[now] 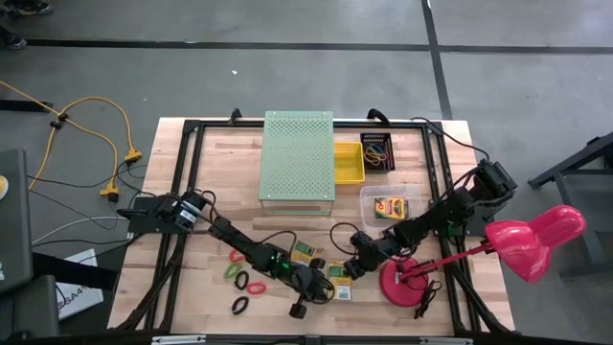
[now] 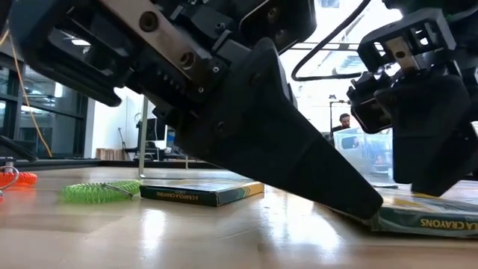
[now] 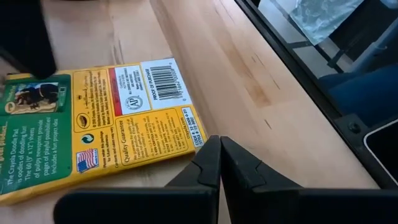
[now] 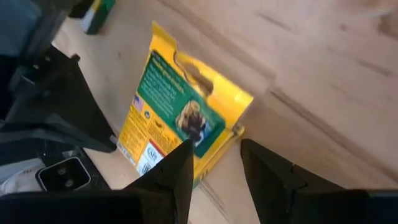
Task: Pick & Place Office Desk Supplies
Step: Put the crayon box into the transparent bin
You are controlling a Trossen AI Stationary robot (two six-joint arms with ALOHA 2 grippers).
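Note:
A flat yellow-and-green crayon box (image 1: pixel 340 290) lies on the wooden table near its front edge. My left gripper (image 3: pixel 220 140) is shut, its tips at that box's edge. My right gripper (image 4: pixel 216 149) is open over the same box (image 4: pixel 180 106), one finger above the box's end and the other over bare wood beside it. A second crayon box (image 1: pixel 305 252) lies flat just behind. Red, green, orange and black elastic bands (image 1: pixel 235 273) lie loose to the left. My left gripper's shut fingertips (image 3: pixel 211 155) meet the crayon box at its edge by the barcode corner (image 3: pixel 194 138), slanting down from the table's left. The box lies flat on the table. My right gripper: I cannot tell whether its finger (image 4: pixel 177 171) touches the box.
A pale-green perforated box (image 1: pixel 298 158) stands at the back centre, with a yellow bin (image 1: pixel 348 163) and a black bin (image 1: pixel 376 151) of bands beside it. A clear tub (image 1: pixel 388 204) holds another crayon box. The pink lamp (image 1: pixel 532 240) stands at the right front.

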